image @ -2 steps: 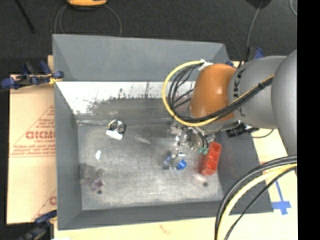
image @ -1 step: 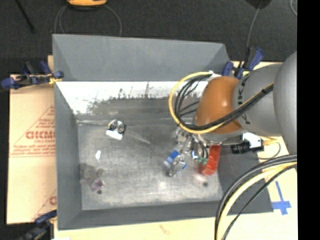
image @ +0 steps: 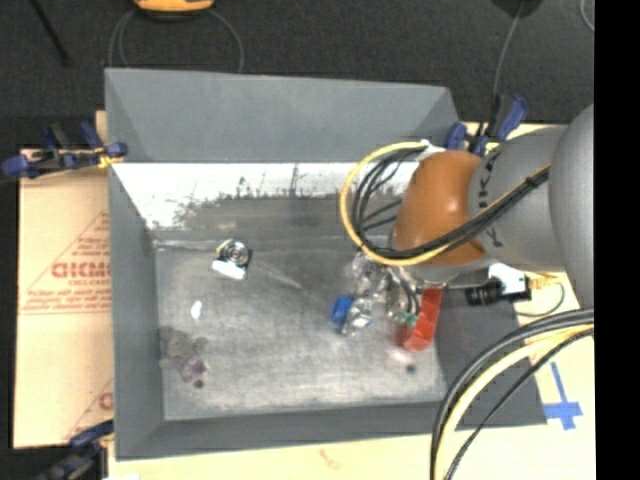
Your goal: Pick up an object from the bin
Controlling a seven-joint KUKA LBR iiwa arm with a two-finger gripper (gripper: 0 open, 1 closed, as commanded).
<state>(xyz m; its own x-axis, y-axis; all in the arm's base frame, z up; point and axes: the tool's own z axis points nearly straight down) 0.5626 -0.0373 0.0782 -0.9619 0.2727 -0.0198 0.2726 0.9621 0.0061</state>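
The arm (image: pixel 535 193) comes in over the right edge of the bin (image: pixel 280 118) and bends steeply down, its orange cover (image: pixel 440 203) and looped cables (image: pixel 365 203) above the wrist. The gripper (image: pixel 377 303) is low over the right part of the bin floor; whether it is spread or closed cannot be told. A small blue piece (image: pixel 341 314) lies just beside it on the left, perhaps touching. A red block (image: pixel 427 320) lies just to its right, near the right wall. A silver-and-white part (image: pixel 232 258) lies well apart, towards the back left corner, and a few pale bits (image: pixel 187 356) lie near the front left corner.
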